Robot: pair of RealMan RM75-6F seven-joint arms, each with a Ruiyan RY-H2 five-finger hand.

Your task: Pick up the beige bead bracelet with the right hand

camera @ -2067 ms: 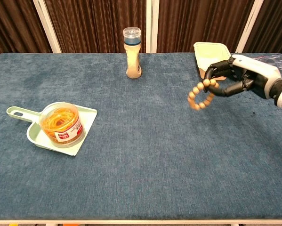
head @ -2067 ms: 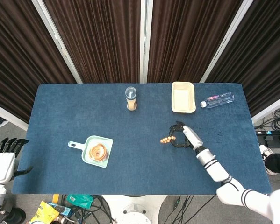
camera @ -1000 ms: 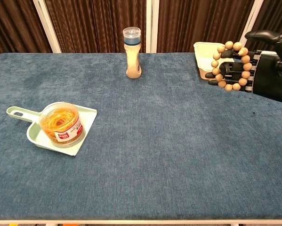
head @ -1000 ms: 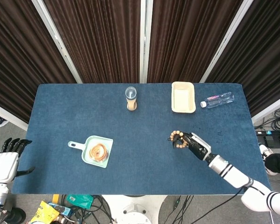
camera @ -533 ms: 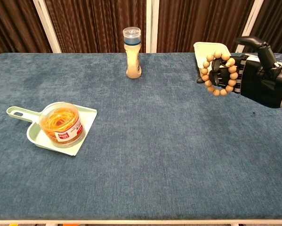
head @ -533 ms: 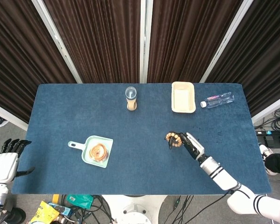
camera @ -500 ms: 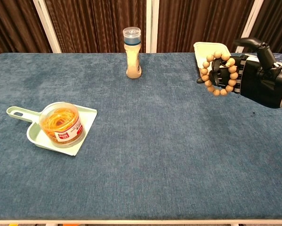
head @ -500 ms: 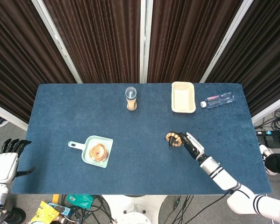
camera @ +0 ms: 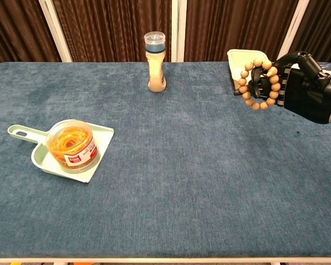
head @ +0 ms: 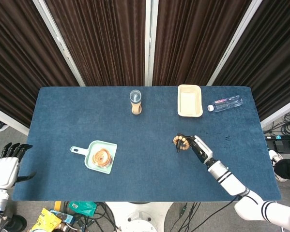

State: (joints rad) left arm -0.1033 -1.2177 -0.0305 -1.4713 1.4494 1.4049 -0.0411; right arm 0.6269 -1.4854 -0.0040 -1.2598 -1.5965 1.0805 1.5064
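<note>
My right hand (camera: pixel 298 88) holds the beige bead bracelet (camera: pixel 257 84) up off the blue table, its dark fingers curled through the ring of beads. From above, the right hand (head: pixel 198 147) and the bracelet (head: pixel 181 142) hang over the right-middle of the table. My left hand (head: pixel 7 162) is off the table's left front corner, fingers apart and holding nothing.
A pale green dustpan (camera: pixel 38 157) holds a tub of orange rubber bands (camera: pixel 71 144) at the left front. A capped seasoning bottle (camera: pixel 156 61) stands at the back centre. A cream tray (head: pixel 190 100) and a lying water bottle (head: pixel 224 103) are at the back right.
My right hand has risen from near the table with the bracelet and turned it upright, then shifted slightly; in the last half second it moved a little up and right. The left hand stays still.
</note>
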